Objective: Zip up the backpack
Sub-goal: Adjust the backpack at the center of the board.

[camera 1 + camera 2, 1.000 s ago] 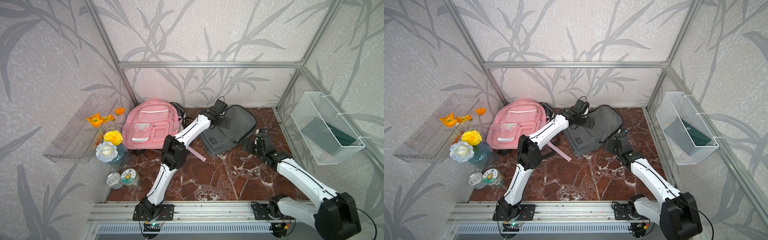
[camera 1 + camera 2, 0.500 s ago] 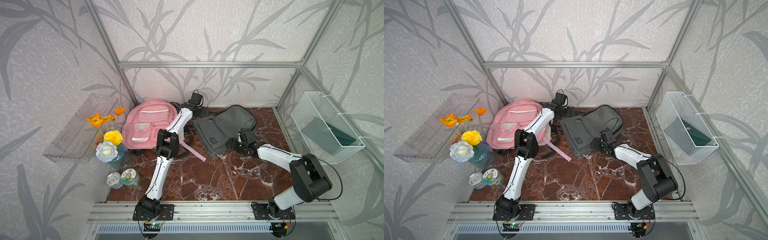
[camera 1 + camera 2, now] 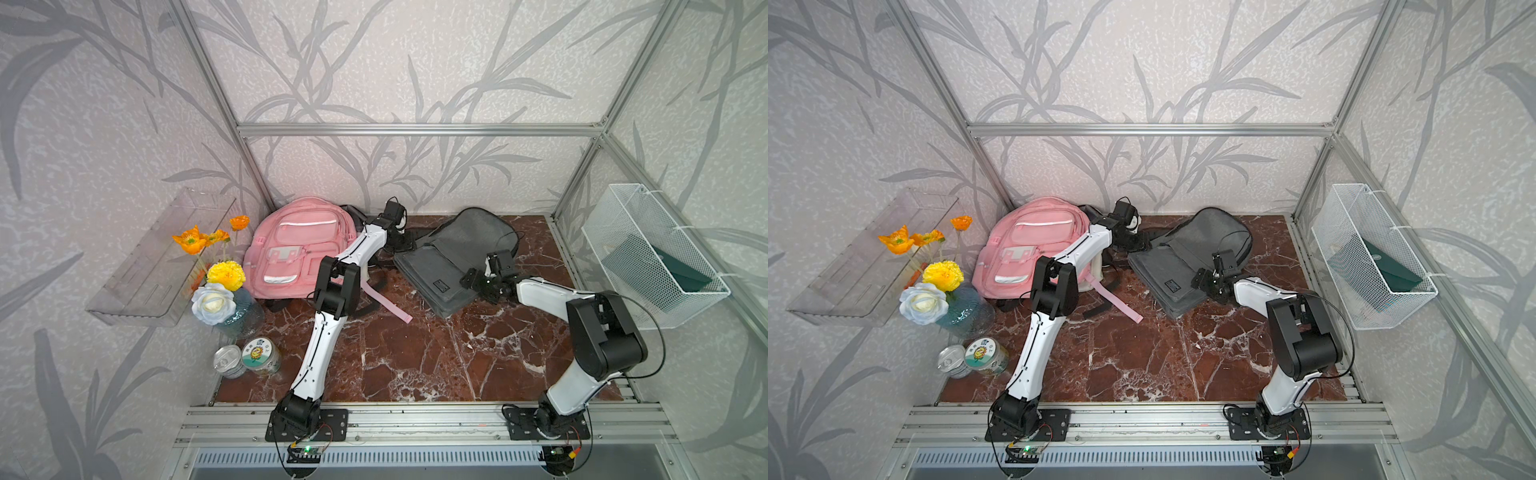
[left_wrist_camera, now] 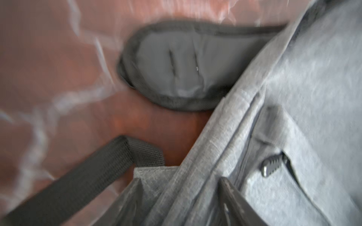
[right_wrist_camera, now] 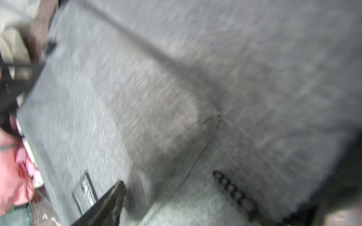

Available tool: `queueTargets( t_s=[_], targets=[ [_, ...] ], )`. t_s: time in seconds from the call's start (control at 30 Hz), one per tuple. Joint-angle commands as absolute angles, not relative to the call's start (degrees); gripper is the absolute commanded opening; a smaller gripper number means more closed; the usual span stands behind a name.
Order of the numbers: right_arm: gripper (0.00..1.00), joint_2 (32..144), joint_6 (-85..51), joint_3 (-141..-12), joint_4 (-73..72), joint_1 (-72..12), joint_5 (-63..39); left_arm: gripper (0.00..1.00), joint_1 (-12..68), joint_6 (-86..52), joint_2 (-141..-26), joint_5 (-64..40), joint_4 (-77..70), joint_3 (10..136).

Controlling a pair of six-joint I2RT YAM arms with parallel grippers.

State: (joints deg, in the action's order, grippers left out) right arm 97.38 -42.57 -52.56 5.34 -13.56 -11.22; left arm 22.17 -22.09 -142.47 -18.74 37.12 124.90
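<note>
The grey backpack is matt, coarse-woven cloth; the tabletop looks like glossy red marble; the basket is white wire mesh.

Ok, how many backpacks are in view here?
2. The pink backpack sits at the back left near the flowers; the grey backpack lies to its right, mid-table. A dark shape behind the pink one is too hidden to identify.

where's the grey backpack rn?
In both top views the grey fabric backpack lies flat at the back of the red marble tabletop, right of centre, beside the pink backpack.
</note>
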Motion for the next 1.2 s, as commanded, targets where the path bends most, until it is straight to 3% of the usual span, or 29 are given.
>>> queueTargets(
  t_s=[0.0,0.23,0.47,0.6,0.73,0.77,0.8,0.83,1.03,1.17],
  targets=[
    [0.83,96.67,-40.09,-54.21,10.72,-11.88,-10.41,0.59,26.09,-25.47,-133.21,-21.72,29.68,111.96],
    [0.83,91.07,-34.69,-56.18,19.90,-11.78,-0.32,0.55,31.79,-32.43,-117.84,-22.57,13.81,86.95],
    [0.84,86.89,-29.86,-59.58,29.01,-11.90,6.02,0.50,36.14,-42.37,-110.09,-25.77,-2.94,67.81],
    [0.84,84.64,-28.07,-61.02,33.59,-12.98,10.05,0.53,36.47,-44.95,-104.49,-25.71,-11.22,59.84],
    [0.86,82.57,-27.99,-60.24,36.79,-14.79,12.02,0.68,35.56,-39.89,-102.75,-19.72,-1.02,64.29],
    [0.87,82.00,-28.19,-59.75,37.01,-15.01,12.00,0.69,35.02,-39.07,-103.44,-19.27,0.26,65.79],
    [0.97,81.39,-28.85,-59.20,37.83,-15.11,12.12,0.69,34.33,-38.65,-104.55,-19.24,1.06,67.42],
    [0.99,80.71,-29.22,-58.46,38.28,-15.12,12.25,0.69,33.51,-38.26,-105.97,-19.84,1.58,68.99],
    [0.99,77.22,-28.77,-56.33,41.33,-15.12,14.96,0.67,30.74,-36.01,-113.13,-21.90,5.33,76.37],
    [0.97,72.82,-26.79,-52.61,35.86,-17.24,2.72,0.66,31.02,-35.37,-115.94,-24.51,8.53,80.35]
  ],
)
